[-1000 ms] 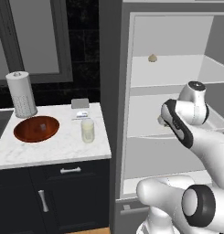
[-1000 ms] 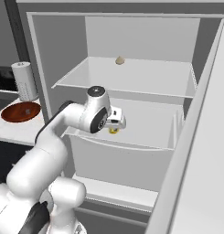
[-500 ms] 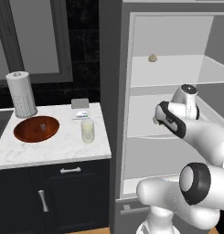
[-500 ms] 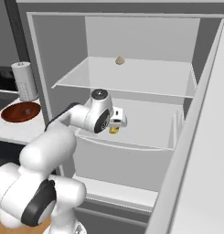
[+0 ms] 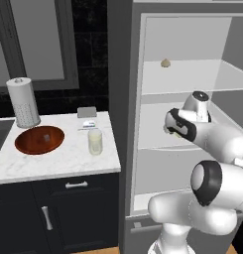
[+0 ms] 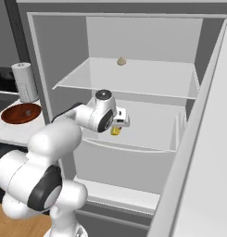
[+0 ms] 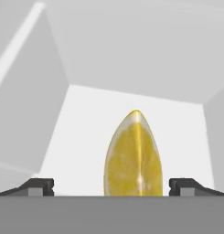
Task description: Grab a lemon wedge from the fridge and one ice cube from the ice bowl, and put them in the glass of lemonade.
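Yellow catches the eye from the right base view: the lemon wedge [image 6: 115, 131] lies on the fridge [image 6: 133, 92] middle shelf, just under the gripper [image 6: 119, 121]. From the left, the glass of lemonade [image 5: 95, 142] and ice bowl [image 5: 39, 139] wait on the bench [image 5: 53, 161]. At the hand, fingers [image 7: 38, 186] stand spread either side of the wedge. Grasping looks next: settle lower, then close.
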Motion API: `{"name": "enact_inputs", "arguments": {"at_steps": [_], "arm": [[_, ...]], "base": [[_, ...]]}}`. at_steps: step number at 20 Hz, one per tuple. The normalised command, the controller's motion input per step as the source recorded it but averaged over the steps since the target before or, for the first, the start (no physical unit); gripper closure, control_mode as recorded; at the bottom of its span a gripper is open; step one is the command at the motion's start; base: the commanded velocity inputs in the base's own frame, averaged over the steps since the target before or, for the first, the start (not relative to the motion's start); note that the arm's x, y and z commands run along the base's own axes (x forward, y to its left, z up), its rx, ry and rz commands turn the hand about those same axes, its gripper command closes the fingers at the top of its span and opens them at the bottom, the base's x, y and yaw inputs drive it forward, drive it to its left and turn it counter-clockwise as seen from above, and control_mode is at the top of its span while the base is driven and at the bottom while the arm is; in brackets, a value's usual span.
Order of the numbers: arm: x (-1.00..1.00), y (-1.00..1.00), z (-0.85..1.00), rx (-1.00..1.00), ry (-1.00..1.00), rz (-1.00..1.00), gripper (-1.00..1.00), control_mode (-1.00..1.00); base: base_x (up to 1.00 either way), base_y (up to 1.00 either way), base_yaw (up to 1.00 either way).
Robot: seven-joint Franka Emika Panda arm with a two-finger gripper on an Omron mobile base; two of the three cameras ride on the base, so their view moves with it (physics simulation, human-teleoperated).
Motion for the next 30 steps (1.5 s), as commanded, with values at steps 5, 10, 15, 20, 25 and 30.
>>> {"name": "enact_inputs", "arguments": {"at_steps": [5,10,15,20,25,30], "arm": [[0.21,-0.12,-0.18,0.00,0.00,0.00,-1.00,-1.00],[0.02,-0.05,0.00,0.01,0.00,0.00,-1.00,-1.00],[0.15,-0.01,-0.04,0.00,0.00,0.00,-1.00,-1.00],[0.14,0.00,-0.34,0.00,0.00,0.00,-1.00,-1.00],[0.00,0.00,-0.20,0.00,0.00,0.00,-1.00,-1.00],[-0.12,0.00,-0.01,0.01,0.00,0.01,-1.00,-1.00]], "base": [[0.00,0.00,0.00],[0.00,0.00,0.00],[0.00,0.00,0.00],[0.00,0.00,0.00],[0.00,0.00,0.00],[0.00,0.00,0.00]]}}
